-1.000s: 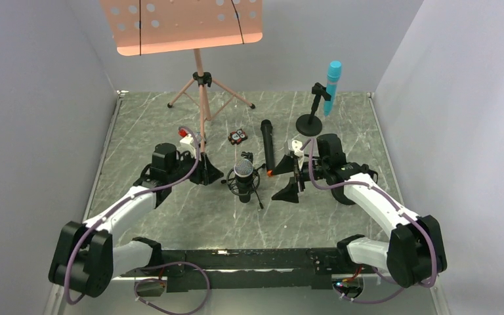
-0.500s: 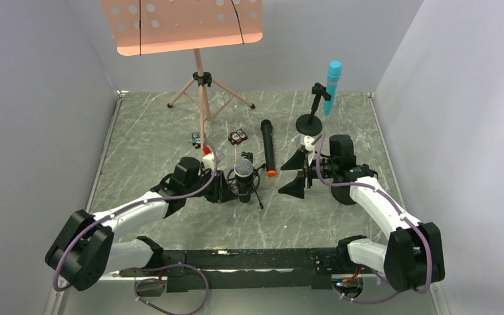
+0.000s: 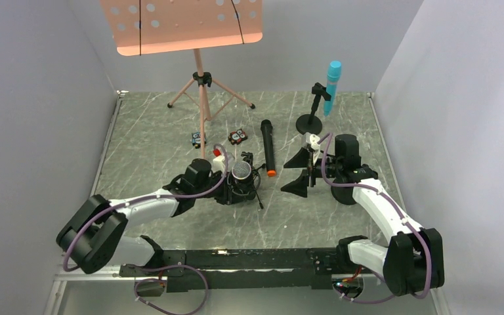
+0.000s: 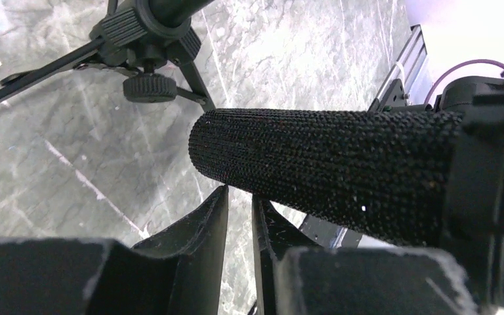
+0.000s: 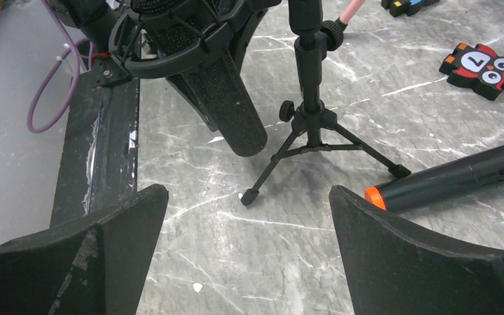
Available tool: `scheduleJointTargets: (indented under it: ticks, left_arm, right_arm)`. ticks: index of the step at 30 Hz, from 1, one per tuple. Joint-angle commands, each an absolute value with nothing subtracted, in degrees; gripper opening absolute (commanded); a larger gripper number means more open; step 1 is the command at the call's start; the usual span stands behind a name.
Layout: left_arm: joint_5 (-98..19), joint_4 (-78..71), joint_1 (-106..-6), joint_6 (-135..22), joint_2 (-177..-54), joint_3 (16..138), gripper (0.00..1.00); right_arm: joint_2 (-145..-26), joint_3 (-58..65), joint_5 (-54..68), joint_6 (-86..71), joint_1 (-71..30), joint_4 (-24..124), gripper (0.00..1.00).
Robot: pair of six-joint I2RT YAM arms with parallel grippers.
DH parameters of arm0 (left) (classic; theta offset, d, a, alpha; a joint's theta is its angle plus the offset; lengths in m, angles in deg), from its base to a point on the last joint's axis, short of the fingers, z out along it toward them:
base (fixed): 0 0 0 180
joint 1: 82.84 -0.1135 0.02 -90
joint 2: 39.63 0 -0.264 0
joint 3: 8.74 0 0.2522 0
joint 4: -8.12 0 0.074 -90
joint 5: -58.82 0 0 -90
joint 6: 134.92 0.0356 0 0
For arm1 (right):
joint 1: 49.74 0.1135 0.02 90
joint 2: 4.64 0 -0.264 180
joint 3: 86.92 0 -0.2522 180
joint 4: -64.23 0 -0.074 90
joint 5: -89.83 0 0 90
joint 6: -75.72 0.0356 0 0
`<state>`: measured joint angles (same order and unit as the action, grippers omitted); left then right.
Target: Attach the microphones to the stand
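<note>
The black microphone with the silver mesh head (image 3: 239, 171) hangs in a shock mount on a small tripod (image 3: 252, 190). My left gripper (image 3: 230, 187) is at its left side. In the left wrist view its fingers (image 4: 239, 197) are almost together with nothing between them, their tips just under the textured microphone body (image 4: 328, 164). My right gripper (image 3: 287, 176) is wide open and empty, right of the tripod (image 5: 312, 118). The black microphone with the orange end (image 3: 268, 154) lies flat on the table and also shows in the right wrist view (image 5: 459, 174). The turquoise microphone (image 3: 333, 82) stands clipped on a round-base stand (image 3: 310, 123).
A pink music stand (image 3: 201, 98) stands at the back centre. Two small owl figures (image 3: 238, 136) (image 3: 198, 138) lie near its foot. Grey walls close in the table on three sides. The black base rail (image 5: 95, 144) runs along the near edge.
My left arm has moved a little right and toward the near edge, beside the mesh-head microphone. My right gripper has drawn back a little to the right and stays open.
</note>
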<state>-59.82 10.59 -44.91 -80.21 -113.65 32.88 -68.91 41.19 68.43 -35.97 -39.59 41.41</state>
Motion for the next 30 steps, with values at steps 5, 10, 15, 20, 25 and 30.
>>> scheduleJointTargets:
  ticks: [5, 10, 15, 20, 25, 30]
  left_arm:
    - [-59.6, 18.2, -42.0, -82.8, -117.1, 37.5, 0.25]
    - [-55.9, 11.2, -41.9, -81.1, -111.9, 36.1, 0.25]
    - [-45.1, 1.1, -42.0, -80.1, -101.1, 32.4, 0.26]
    - [-36.4, -4.7, -41.9, -79.3, -94.0, 32.3, 0.22]
    - [-35.2, -2.1, -41.9, -80.1, -97.8, 35.2, 0.17]
    - [-39.3, 3.8, -41.9, -83.4, -104.0, 37.5, 0.14]
  right_arm:
    - [-67.3, 41.3, 71.1, -36.0, -40.5, 43.6, 1.0]
    - [-67.3, 41.1, 71.3, -36.3, -40.6, 43.1, 1.0]
    - [-67.1, 41.1, 71.4, -36.4, -40.6, 42.9, 1.0]
    - [-66.9, 41.1, 71.7, -36.3, -40.9, 43.0, 1.0]
    - [-66.7, 41.6, 72.3, -35.6, -41.7, 43.6, 1.0]
    - [-66.3, 42.0, 72.8, -34.7, -42.5, 44.7, 1.0]
